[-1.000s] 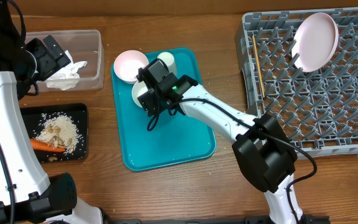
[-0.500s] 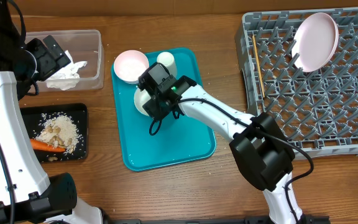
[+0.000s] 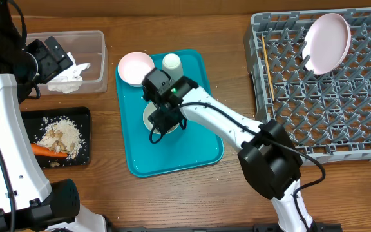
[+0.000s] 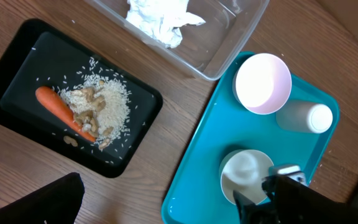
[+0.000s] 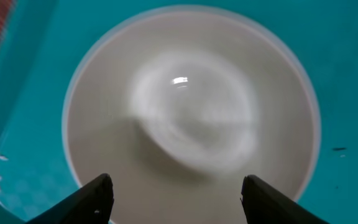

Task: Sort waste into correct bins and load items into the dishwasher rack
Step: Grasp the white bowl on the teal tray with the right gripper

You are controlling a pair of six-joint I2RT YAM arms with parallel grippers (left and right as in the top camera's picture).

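A white bowl (image 3: 154, 120) sits on the teal tray (image 3: 192, 145). My right gripper (image 3: 166, 111) hangs right over it, open, with both fingers (image 5: 176, 199) above the bowl's (image 5: 191, 118) empty inside. A pinkish bowl (image 3: 135, 67) and a small white cup (image 3: 171, 62) stand at the tray's far end. The round plate (image 3: 328, 43) leans in the grey rack (image 3: 327, 122), and a chopstick (image 3: 267, 67) lies at the rack's left side. My left gripper (image 3: 47, 54) is open and empty over the clear tub (image 3: 95, 45), which holds tissue (image 4: 157, 18).
The black tray (image 3: 82, 116) at the left front holds rice (image 4: 104, 106) and a carrot (image 4: 61, 109). In the left wrist view the white bowl (image 4: 244, 174), pinkish bowl (image 4: 263, 83) and cup (image 4: 303, 117) show on the teal tray (image 4: 197, 180).
My right gripper has moved toward the tray's middle. The white bowl under it now lies a little nearer the middle. The left arm has not moved.
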